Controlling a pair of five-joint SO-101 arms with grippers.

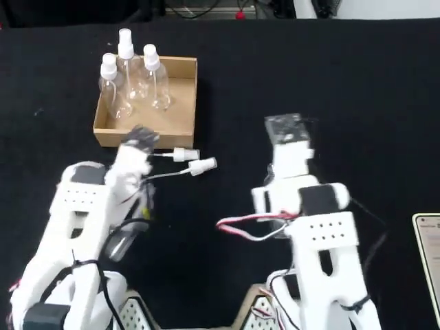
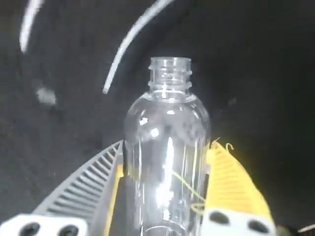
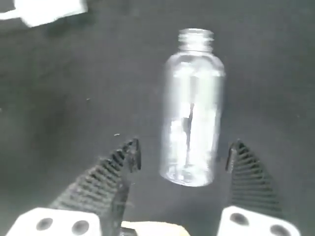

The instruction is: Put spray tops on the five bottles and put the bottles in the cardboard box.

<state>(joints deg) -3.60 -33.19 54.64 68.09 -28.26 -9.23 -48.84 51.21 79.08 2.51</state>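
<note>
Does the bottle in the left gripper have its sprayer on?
Off. The bottle held in the left gripper shows a bare, open threaded neck.

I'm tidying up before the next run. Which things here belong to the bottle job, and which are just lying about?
Job: cardboard box; three capped bottles in it; two loose spray tops; uncapped bottle in the left hand; second uncapped bottle at the open right hand.
Lying about: phone or tablet beside the right arm.

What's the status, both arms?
Left gripper shut on uncapped bottle. Right gripper open over second uncapped bottle. Two spray tops loose beside box. Three capped bottles inside.
</note>
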